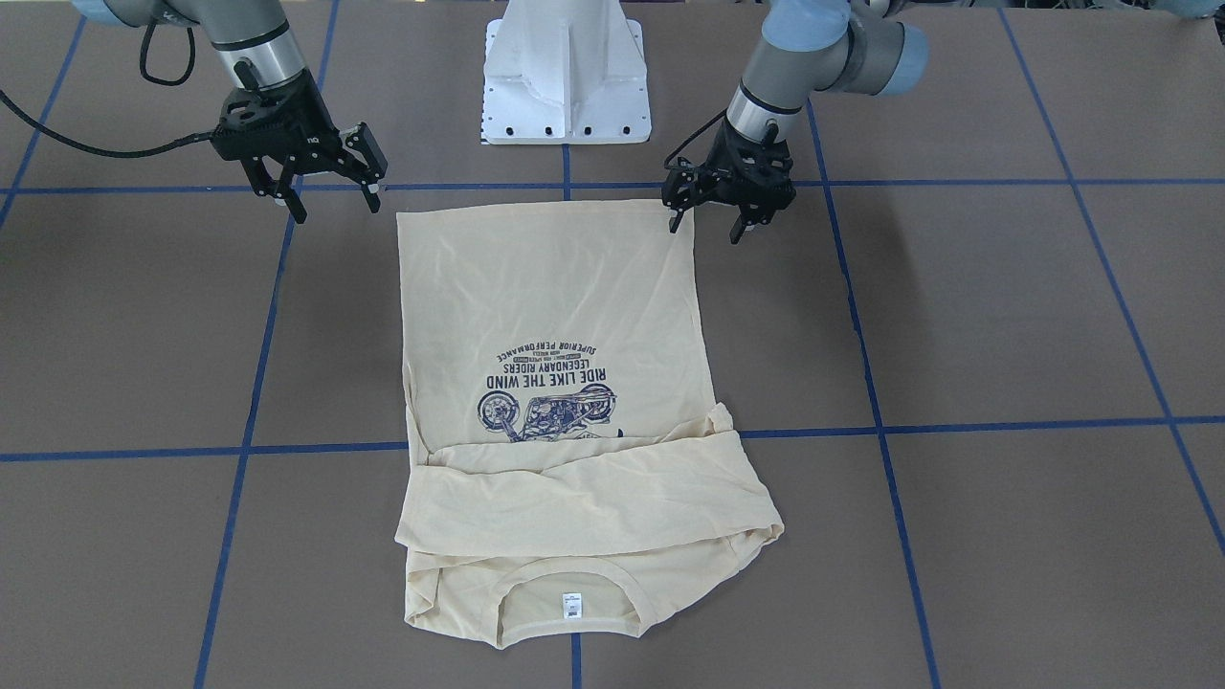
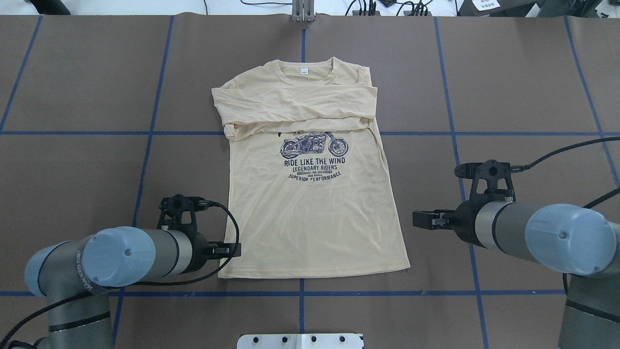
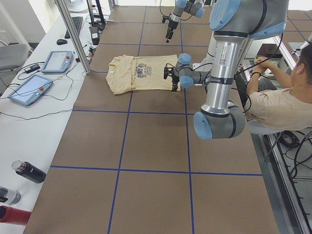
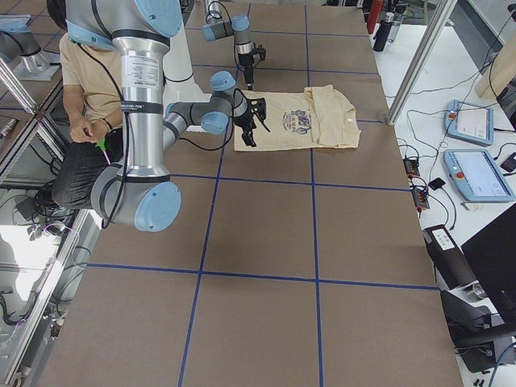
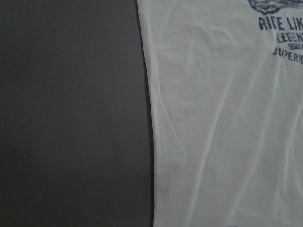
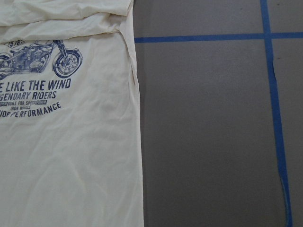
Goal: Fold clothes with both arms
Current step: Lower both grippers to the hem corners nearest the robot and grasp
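Observation:
The clothes are one cream-yellow shirt [image 1: 545, 287] [image 2: 310, 218] lying flat with the navy motorcycle print up. Its sleeves are folded across the chest, and the collar with the white label [image 1: 571, 605] lies on the side away from the robot. My left gripper [image 1: 706, 232] [image 2: 232, 249] is open right at the hem corner on its side, one fingertip at the cloth's edge. My right gripper [image 1: 336, 211] [image 2: 419, 219] is open over bare table, a short way outside the other hem corner. Both wrist views show only the shirt's side edges [image 5: 227, 118] [image 6: 71, 142], with no fingers.
The white pedestal base [image 1: 567, 72] stands just behind the hem. Blue tape lines [image 2: 300, 293] cross the brown table. A seated person [image 3: 287, 97] is behind the robot. Tablets [image 3: 29, 90], bottles [image 3: 29, 171] and a metal post [image 3: 73, 34] line the far side.

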You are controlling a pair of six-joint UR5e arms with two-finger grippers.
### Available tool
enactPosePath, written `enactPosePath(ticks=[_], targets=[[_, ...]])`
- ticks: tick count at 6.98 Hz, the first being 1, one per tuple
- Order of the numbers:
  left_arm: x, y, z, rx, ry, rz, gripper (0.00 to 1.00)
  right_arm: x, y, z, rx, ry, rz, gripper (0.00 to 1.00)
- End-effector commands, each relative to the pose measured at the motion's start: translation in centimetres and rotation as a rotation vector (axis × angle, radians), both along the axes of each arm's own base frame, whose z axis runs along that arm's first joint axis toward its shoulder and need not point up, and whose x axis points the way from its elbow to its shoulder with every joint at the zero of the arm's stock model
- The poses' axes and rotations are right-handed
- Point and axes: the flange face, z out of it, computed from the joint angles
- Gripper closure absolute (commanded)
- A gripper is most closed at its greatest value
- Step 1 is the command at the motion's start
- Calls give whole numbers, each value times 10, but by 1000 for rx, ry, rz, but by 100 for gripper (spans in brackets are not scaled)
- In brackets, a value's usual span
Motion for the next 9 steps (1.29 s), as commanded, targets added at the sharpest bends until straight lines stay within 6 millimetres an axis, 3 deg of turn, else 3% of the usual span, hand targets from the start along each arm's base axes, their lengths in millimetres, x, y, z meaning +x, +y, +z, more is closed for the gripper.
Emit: enactPosePath(ticks=[1, 4, 7, 9], targets=[[10, 20, 1, -25, 2, 14, 37, -1, 0, 0, 0, 0, -1, 0], [15, 28, 3, -28, -4, 28, 41, -1, 1, 0, 0, 0, -2, 0], [15, 28, 5, -29, -6, 29, 58, -1, 1, 0, 0, 0, -2, 0], [16, 27, 8, -31, -18, 30, 58, -1, 1, 0, 0, 0, -2, 0]])
